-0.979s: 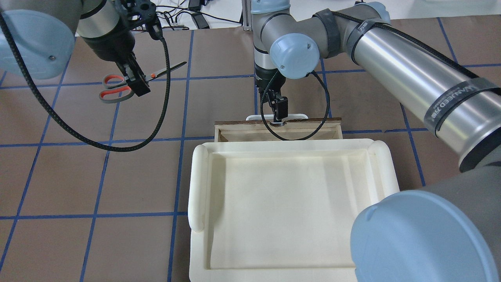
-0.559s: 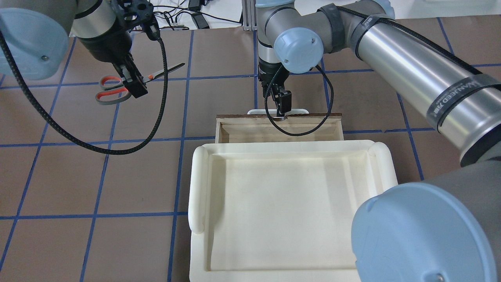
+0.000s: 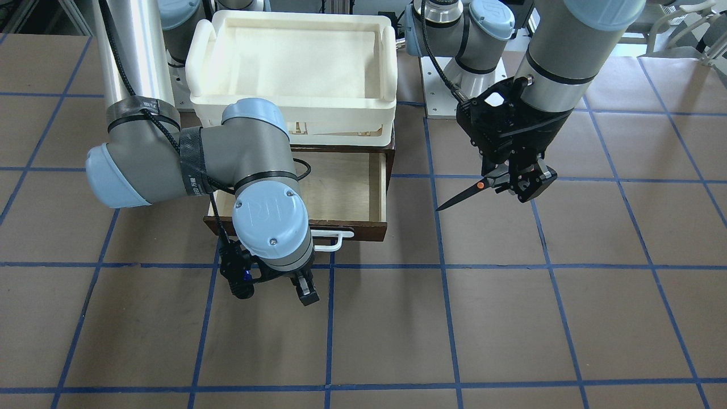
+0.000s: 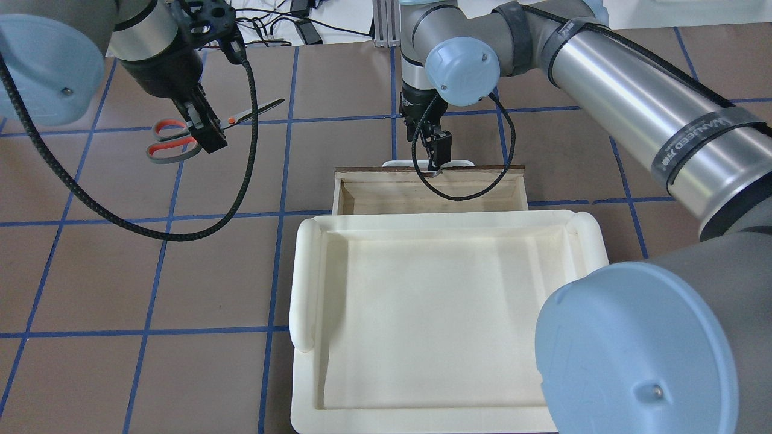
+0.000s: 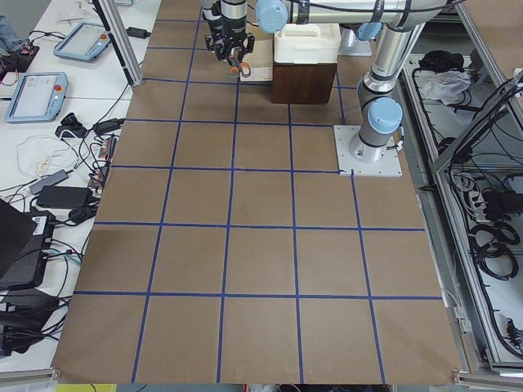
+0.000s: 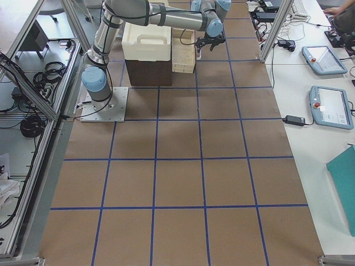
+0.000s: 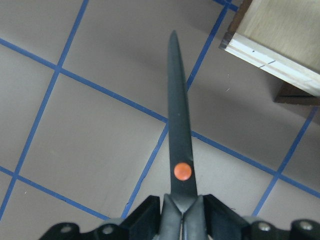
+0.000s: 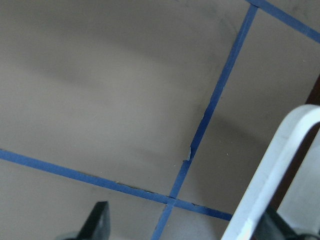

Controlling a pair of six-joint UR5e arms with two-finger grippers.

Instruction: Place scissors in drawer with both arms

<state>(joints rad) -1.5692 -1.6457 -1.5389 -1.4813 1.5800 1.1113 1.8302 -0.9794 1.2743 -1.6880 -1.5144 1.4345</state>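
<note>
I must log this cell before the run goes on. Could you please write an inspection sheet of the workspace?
Surface: brown table with blue tape grid.
Job's things: scissors in the left gripper, outside the drawer; drawer open, nothing seen inside.
Clutter: white tray above the drawer; otherwise nothing seen.
Grippers: left gripper shut on the scissors; right gripper open beside the drawer's handle.
Cables: each wrist trails a black loop; the right cable hangs over the drawer.
Surroundings: side bench with pendants.
</note>
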